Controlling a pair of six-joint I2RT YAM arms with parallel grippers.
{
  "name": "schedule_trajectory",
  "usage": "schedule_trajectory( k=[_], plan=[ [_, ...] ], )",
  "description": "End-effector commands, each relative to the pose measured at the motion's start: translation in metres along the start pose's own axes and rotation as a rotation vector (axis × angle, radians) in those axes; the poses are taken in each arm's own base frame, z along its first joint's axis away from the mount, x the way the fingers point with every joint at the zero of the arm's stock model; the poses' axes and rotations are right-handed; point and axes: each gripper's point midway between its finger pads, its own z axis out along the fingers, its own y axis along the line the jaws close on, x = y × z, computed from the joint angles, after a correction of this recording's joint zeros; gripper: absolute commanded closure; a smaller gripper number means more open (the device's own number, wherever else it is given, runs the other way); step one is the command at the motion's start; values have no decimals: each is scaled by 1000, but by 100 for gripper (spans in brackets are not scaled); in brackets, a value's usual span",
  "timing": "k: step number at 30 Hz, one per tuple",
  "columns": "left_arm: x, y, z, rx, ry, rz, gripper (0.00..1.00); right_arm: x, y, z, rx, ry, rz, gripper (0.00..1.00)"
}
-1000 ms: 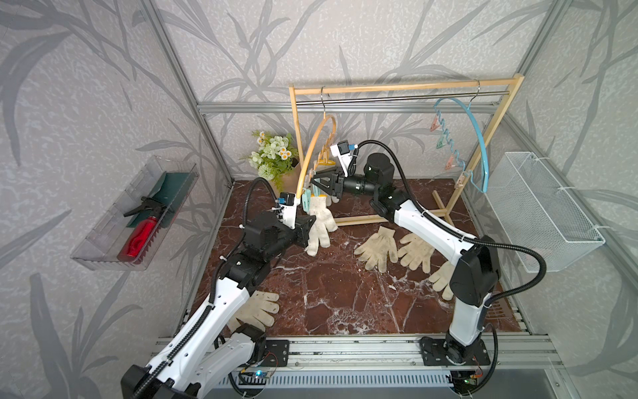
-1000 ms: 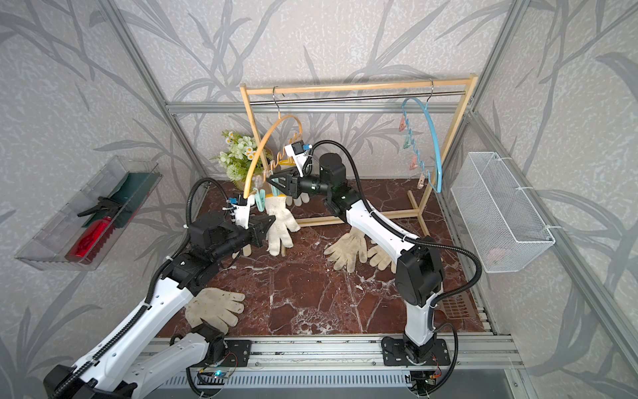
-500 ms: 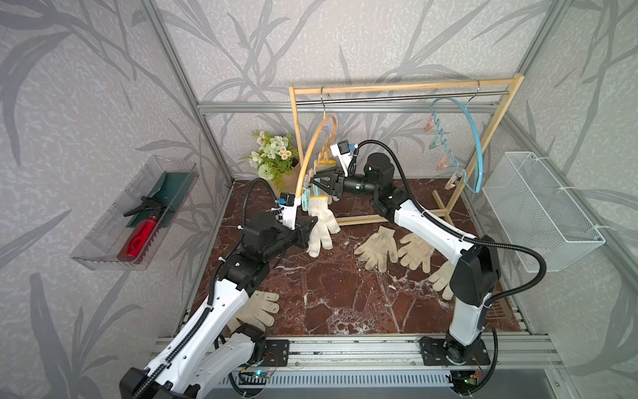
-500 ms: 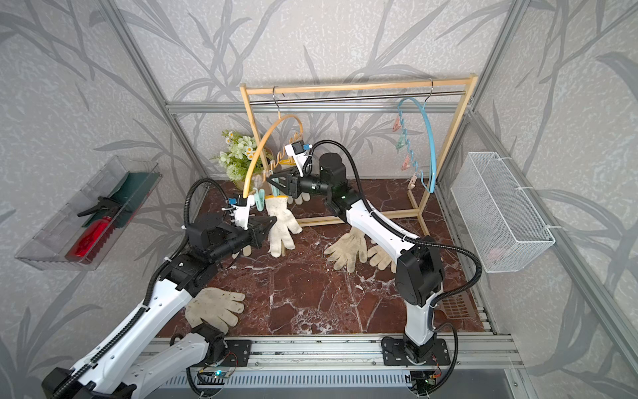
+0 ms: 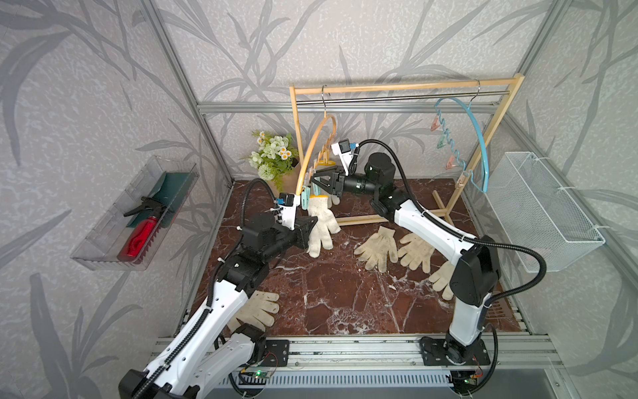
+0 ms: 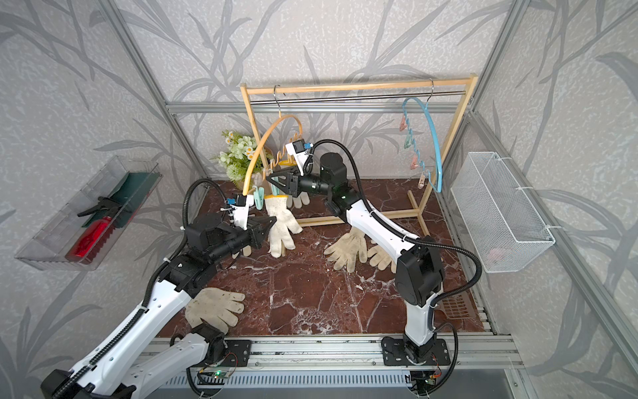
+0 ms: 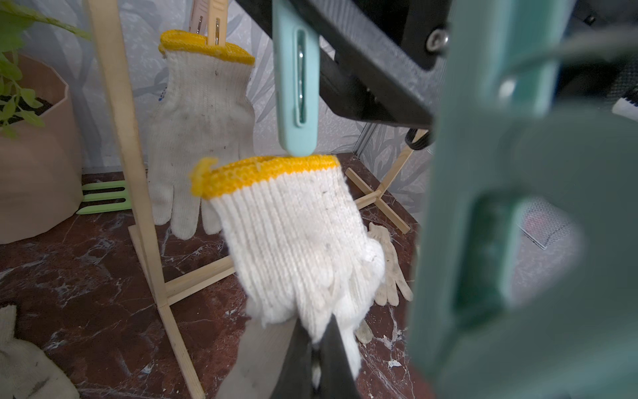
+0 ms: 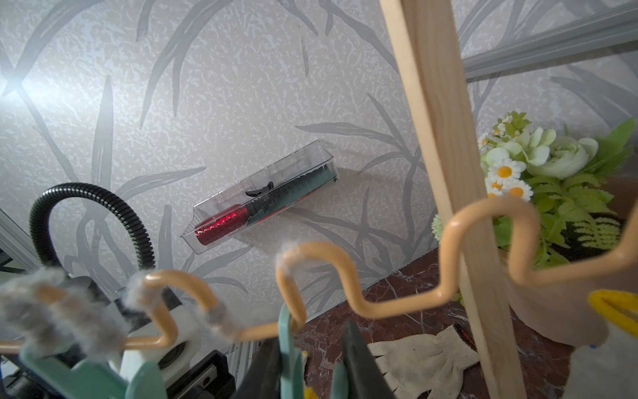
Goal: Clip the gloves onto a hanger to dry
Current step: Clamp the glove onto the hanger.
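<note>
My left gripper [image 5: 310, 222] [image 6: 272, 221] [image 7: 317, 345] is shut on the palm of a white glove [image 5: 319, 224] [image 6: 281, 221] [image 7: 293, 235], just below the cuff, holding it cuff-up. Its yellow cuff edge touches the tip of a teal clip [image 7: 297, 86] [image 8: 288, 345] that hangs from the orange hanger [image 5: 310, 152] [image 6: 262, 145] [image 8: 345, 276]. My right gripper [image 5: 314, 181] [image 6: 269, 179] [image 8: 310, 359] is pressing that clip's handles. A second glove [image 7: 203, 121] [image 6: 297, 198] hangs clipped behind. Loose gloves [image 5: 378, 247] [image 6: 347, 248] lie on the floor.
The wooden rack [image 5: 404, 86] also carries a blue hanger [image 5: 478, 138] with clips. A flower pot [image 5: 272, 159] stands behind the rack's left post. One glove [image 5: 259, 309] lies by the left arm's base. A wire basket [image 5: 545, 214] hangs on the right wall, a clear tray [image 5: 134, 214] on the left wall.
Both arms hold their places with the glove and the clip. The blue hanger sways slightly on the rail.
</note>
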Motion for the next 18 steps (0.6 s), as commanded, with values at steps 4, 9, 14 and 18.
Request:
schedule_trajectory(
  k=[4,9,14,18],
  plan=[
    [-27,-8,-2,24,-82,33,100,-19,7,-5,-55,-66,-3,72],
    [-35,-15,1,57,-88,35,100,-16,4,-6,-42,-53,-9,72],
    [-33,-18,-1,73,-75,31,100,-14,1,-6,-32,-50,-14,72],
    [-35,-21,-6,75,-85,36,100,-12,0,-5,-31,-46,-7,72]
  ],
)
